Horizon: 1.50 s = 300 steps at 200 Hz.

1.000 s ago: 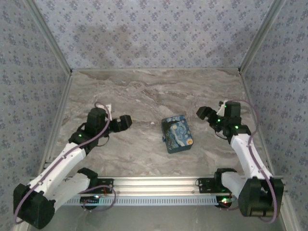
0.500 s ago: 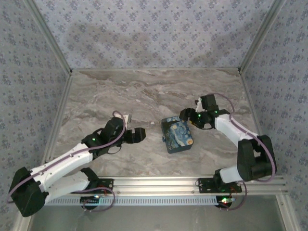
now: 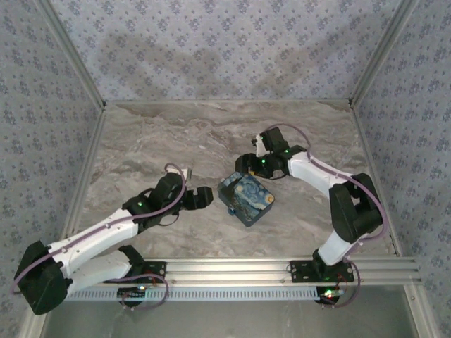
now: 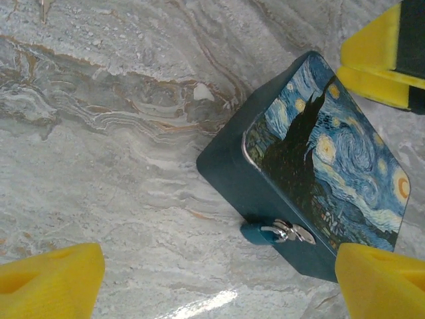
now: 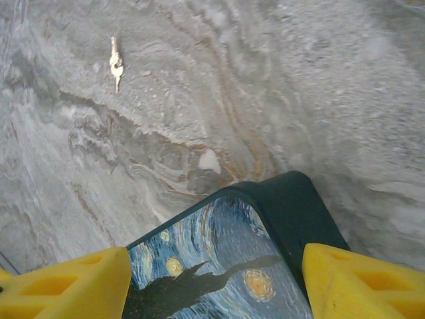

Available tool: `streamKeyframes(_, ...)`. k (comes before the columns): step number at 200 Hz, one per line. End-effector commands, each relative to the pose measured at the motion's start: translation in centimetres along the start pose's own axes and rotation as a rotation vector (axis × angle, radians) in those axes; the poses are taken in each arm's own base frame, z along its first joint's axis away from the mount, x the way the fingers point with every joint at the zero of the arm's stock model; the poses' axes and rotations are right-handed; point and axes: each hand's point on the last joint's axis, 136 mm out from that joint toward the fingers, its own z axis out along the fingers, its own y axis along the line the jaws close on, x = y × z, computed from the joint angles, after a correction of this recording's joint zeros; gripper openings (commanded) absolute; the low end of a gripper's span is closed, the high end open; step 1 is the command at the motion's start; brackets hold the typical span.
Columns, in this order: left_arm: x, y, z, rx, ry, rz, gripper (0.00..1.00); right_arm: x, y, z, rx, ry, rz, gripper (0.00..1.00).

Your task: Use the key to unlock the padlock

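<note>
In the top view's lower left, the left gripper (image 3: 206, 197) is spread wide and empty, just beside the painted tin box (image 3: 245, 199) at frame centre. Low in the left wrist view, the small teal padlock (image 4: 262, 234) hangs on the box's side wall by a silver clasp. Beyond the box, the right gripper (image 3: 242, 163) is only partly open, its yellow fingers (image 5: 70, 286) either side of the box's far corner; whether they touch it I cannot tell. Farther still, at the upper left of the right wrist view, the key (image 5: 116, 64) lies on the marble table (image 3: 176, 134), well apart from the box.
</note>
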Motion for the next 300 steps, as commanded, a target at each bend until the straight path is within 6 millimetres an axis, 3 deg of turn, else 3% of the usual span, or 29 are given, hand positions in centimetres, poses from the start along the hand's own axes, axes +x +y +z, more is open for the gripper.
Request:
streamKeyframes(1, -1.8, -1.7, -0.2, 0.006, -0.027, 0.030, 0.90, -0.1, -0.3, -1.4, 0.060, 0.000, -0.038, 0.73)
streamKeyframes(45, -3.1, -3.1, 1.5, 0.005, 0.002, 0.061, 0.90, 1.6, -0.9, -6.0, 0.095, -0.072, -0.052, 0.79)
streamKeyframes(97, -4.7, -4.9, 5.3, 0.035, 0.065, 0.082, 0.85, 7.0, -4.1, -9.9, 0.127, -0.126, 0.069, 0.79)
streamKeyframes(126, -5.9, -6.1, 7.8, 0.058, 0.106, 0.107, 0.84, 10.2, -5.3, -10.6, 0.111, -0.140, 0.144, 0.79)
streamKeyframes(165, -6.0, -7.4, 11.7, 0.113, 0.190, 0.131, 0.83, 13.0, -6.4, -9.2, 0.048, -0.126, 0.236, 0.78)
streamKeyframes(206, -4.2, -7.9, 13.3, 0.168, 0.265, 0.114, 0.80, 13.3, -6.2, -7.7, -0.031, -0.137, 0.299, 0.77)
streamKeyframes(300, -1.5, -7.5, 9.3, 0.203, 0.200, 0.073, 0.79, 9.2, -3.6, -5.4, -0.108, -0.139, 0.279, 0.70)
